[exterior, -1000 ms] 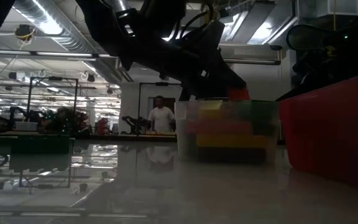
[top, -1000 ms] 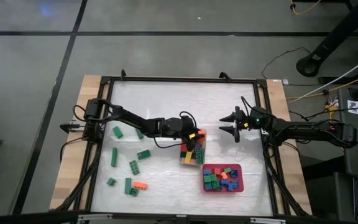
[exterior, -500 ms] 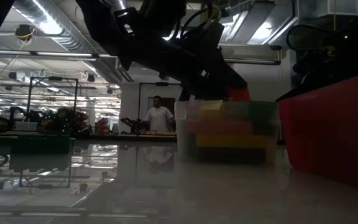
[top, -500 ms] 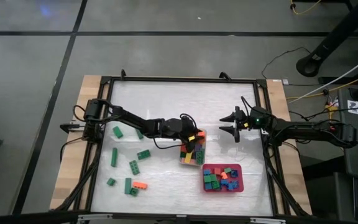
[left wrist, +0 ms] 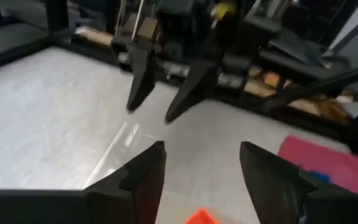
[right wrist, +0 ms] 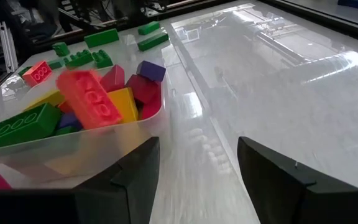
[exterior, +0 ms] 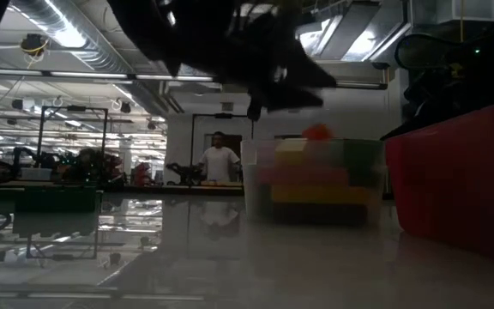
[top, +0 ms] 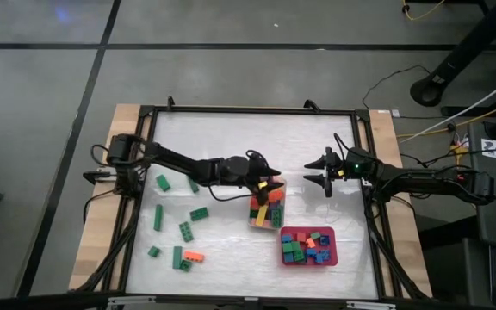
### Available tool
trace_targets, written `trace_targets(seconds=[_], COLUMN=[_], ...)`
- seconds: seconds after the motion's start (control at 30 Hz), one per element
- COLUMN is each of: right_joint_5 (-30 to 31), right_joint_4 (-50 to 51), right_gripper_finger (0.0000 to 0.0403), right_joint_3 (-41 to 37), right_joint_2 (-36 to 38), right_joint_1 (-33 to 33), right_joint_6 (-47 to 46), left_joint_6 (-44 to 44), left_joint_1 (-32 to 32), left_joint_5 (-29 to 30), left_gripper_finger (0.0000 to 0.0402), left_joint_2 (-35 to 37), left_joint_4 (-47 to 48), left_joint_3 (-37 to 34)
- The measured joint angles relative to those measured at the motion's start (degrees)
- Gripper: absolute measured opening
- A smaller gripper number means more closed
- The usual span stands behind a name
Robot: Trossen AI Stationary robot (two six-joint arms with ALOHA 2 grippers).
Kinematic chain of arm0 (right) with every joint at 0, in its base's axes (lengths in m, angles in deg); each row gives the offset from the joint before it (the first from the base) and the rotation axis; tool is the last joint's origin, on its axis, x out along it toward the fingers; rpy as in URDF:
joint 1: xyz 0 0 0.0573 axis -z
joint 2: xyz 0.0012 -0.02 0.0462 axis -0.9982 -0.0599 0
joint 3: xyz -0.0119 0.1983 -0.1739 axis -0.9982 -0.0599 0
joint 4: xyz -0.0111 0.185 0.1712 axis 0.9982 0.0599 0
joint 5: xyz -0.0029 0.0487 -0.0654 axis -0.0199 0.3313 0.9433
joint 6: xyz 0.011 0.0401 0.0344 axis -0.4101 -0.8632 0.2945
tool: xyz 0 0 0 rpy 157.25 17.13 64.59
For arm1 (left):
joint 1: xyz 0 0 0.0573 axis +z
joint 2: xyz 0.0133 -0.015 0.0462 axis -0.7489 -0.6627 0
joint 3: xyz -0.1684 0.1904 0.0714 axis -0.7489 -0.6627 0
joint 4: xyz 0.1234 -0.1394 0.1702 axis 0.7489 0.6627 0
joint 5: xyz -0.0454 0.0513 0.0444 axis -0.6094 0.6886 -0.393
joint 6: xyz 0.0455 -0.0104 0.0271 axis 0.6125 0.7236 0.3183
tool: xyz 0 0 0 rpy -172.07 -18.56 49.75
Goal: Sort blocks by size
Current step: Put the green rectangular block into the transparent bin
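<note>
Two containers hold the sorted blocks: a clear tub (top: 266,212) near the tabletop's (top: 231,138) middle takes the longer bars, and a red tray (top: 309,247) just beside it takes the short square ones. The step in hand appears to be a drop into the tub. The left hand (top: 263,174) hangs over the tub's far rim with its fingers (left wrist: 135,183) spread and nothing between them, and an orange bar (right wrist: 89,98) lies tilted on top of the pile in the tub, apart from the fingers. The left arm reaches low and long across the tabletop from its left edge. The right hand (top: 321,171) waits off to the right of the tub, clear of the surface, fingers (right wrist: 120,180) open and empty, pointing towards the tub. Several green blocks (top: 178,226) and one orange block (top: 194,257) remain loose at the left of the tabletop, well apart from both containers, so the sort looks well advanced but unfinished. In my judgement the next move calls for the left arm to draw back to that loose group, settle over one block and close on it squarely.
</note>
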Motion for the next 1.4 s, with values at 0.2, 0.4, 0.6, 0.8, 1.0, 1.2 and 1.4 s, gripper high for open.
trace_targets(seconds=[0.2,0.4,0.6,0.8,1.0,1.2,1.4], right_joint_5=[0.0,0.0,0.0,0.0,0.0,-0.2,-1.1], right_joint_4=[0.0,0.2,-0.1,-0.1,0.0,-1.4,-2.3], right_gripper_finger=[0.0214,0.0214,0.0214,0.0214,0.0214,0.0214,0.0214], right_joint_3=[0.0,0.0,0.0,0.0,0.0,0.0,0.0], right_joint_2=[0.0,0.0,0.0,0.0,0.0,0.1,2.8], right_joint_1=[0.0,0.0,0.0,0.0,0.0,0.0,0.0], right_joint_6=[0.0,0.0,0.0,0.0,0.0,2.8,3.1], left_joint_6=[-1.5,-17.6,-38.6,-63.2,-76.0,-76.8,-77.6], left_joint_1=[0.5,2.1,2.4,1.8,1.8,1.9,3.4], left_joint_5=[-0.1,-0.1,0.1,0.1,0.1,0.2,0.5], left_gripper_finger=[0.0194,0.0194,0.0194,0.0194,0.0194,0.0194,0.0194], left_joint_2=[8.7,19.3,24.3,24.1,24.1,24.1,24.1], left_joint_4=[12.7,43.2,73.5,92.2,92.2,82.6,75.6], left_joint_3=[0.0,0.0,0.0,-2.0,-6.2,-13.0,-18.1])
